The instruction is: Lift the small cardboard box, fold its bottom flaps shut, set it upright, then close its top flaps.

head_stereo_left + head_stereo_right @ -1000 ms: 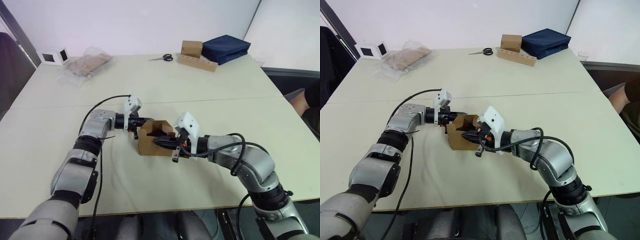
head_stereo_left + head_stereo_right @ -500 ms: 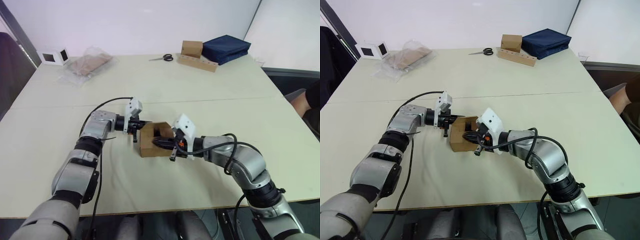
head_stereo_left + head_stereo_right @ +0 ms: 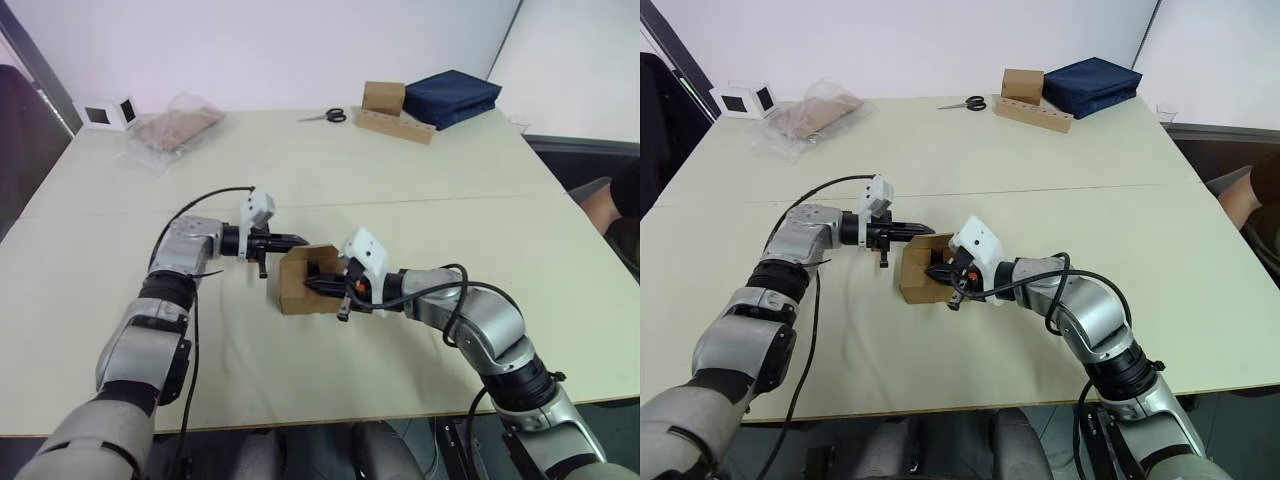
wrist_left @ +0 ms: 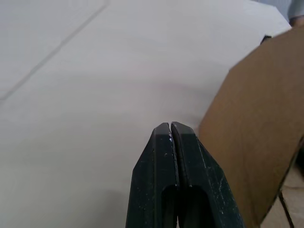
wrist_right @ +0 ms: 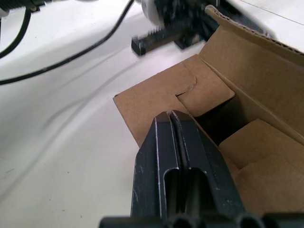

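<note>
Small cardboard box (image 3: 305, 281) stood on table (image 3: 420, 180), open end up, side flaps folded in, a long flap still up; right gripper pinched closed, empty, tips inside; left gripper (image 4: 171, 126) closed, empty, beside box; folding under way

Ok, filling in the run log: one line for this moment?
small cardboard box: on table | right gripper: shut, pressing flap | left gripper: shut, beside box

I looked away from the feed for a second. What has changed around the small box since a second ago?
The left gripper has barely moved by the small cardboard box and still sits shut beside its far edge. The right gripper, also shut, has dipped a little inside the open end. The box has settled lower on the table. The scissors stayed put.
</note>
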Robot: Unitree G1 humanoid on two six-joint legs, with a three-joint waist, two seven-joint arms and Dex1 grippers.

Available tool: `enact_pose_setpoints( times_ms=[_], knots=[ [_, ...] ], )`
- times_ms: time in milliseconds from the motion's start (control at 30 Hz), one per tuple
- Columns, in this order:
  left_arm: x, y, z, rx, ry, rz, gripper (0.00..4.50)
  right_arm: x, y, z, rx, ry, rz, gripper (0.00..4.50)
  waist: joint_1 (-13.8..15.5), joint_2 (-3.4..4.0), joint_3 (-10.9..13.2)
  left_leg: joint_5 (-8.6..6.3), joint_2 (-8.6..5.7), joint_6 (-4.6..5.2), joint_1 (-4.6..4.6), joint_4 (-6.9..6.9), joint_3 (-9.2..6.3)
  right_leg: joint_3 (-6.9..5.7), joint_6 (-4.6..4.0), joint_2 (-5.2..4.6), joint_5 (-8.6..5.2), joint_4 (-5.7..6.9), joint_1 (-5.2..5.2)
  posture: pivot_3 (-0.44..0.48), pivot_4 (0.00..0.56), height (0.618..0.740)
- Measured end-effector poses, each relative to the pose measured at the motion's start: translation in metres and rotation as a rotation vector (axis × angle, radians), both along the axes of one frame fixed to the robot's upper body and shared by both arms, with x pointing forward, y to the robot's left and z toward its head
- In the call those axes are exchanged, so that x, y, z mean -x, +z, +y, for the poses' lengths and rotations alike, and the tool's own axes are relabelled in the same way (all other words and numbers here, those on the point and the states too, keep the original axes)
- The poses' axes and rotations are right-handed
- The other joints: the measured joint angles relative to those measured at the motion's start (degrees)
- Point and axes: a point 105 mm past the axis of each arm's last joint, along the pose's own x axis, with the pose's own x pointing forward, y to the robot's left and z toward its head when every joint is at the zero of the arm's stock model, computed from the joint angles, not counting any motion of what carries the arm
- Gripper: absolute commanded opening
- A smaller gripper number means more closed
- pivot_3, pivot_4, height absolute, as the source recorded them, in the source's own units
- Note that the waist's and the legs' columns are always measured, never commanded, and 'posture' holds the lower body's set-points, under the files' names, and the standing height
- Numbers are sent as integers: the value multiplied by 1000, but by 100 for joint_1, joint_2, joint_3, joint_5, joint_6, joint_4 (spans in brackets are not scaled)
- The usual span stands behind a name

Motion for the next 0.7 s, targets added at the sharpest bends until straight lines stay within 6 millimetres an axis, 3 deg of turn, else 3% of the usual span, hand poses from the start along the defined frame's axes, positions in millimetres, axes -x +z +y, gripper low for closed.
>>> enact_pose_setpoints(
  times_ms=[100,200,267,400,500,633,700],
  knots=[
    [7,22,19,43,30,-27,12,0,2,-1,-6,-4,-4,0,-31,0,0,0,2,0,0,-2,0,2,0,1,0,0,-2,0,150,740],
    [28,44,41,74,44,-33,12,-2,4,-4,-12,-18,-10,0,-87,2,0,0,5,0,0,-8,-3,1,0,2,0,0,-3,0,150,740],
    [49,49,43,115,21,12,12,-3,4,-5,-13,-22,-9,0,-96,2,-1,0,5,-1,0,-7,-4,0,0,-2,0,-1,1,0,150,740],
    [86,36,27,168,-62,147,12,-2,4,-5,-14,-21,-9,0,-58,2,-1,0,4,0,1,-1,-5,0,0,-3,0,-1,5,0,150,740],
    [93,23,20,134,-51,162,12,-2,4,-5,-12,-21,-10,0,-20,2,-1,0,5,0,5,-1,-5,0,-1,0,0,2,5,0,150,740],
    [95,-9,11,64,-8,192,12,-2,3,-6,-7,-24,-2,0,4,2,-1,0,4,0,5,-2,-2,1,-1,0,0,0,4,0,150,740],
    [95,-14,11,58,7,189,12,-2,3,-6,-6,-25,1,0,9,2,-1,0,4,0,5,-1,-2,1,-1,0,0,1,4,0,150,740]
  ],
)
